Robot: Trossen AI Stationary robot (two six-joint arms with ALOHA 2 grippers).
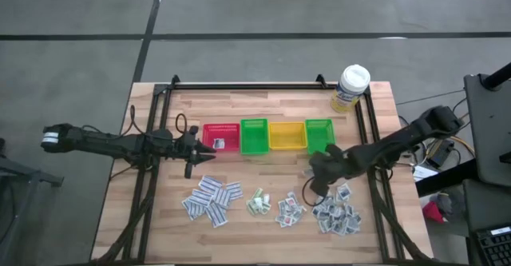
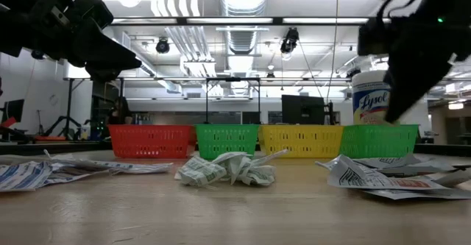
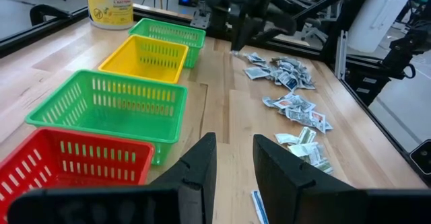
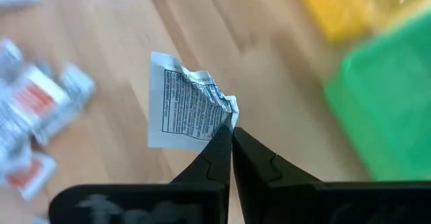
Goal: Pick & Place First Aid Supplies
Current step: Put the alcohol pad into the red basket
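Observation:
Four heaps of small white packets lie along the near half of the table: strip-shaped ones [image 1: 211,200], green-printed ones [image 1: 257,204], red-printed ones [image 1: 289,210] and a mixed heap [image 1: 337,214]. My right gripper [image 1: 311,188] hangs just past the heaps, near the right-hand green bin [image 1: 318,134], shut on one white packet with black print [image 4: 185,109]. My left gripper [image 3: 234,163] waits above the table by the red bin [image 1: 221,136]. Its fingers stand apart with nothing between them. My right gripper pinches the packet by its crumpled corner [image 4: 225,116] between the very tips of its two fingers. The fingers slant down at the table. The packet sticks out beyond the fingertips, lifted clear of the wood, with its printed face showing.
Red, green [image 1: 254,136], yellow [image 1: 287,135] and green bins stand in a row across the middle of the table. A white-capped bottle with a yellow label [image 1: 351,88] stands at the far right corner. A black frame [image 1: 239,85] runs around the table's edges.

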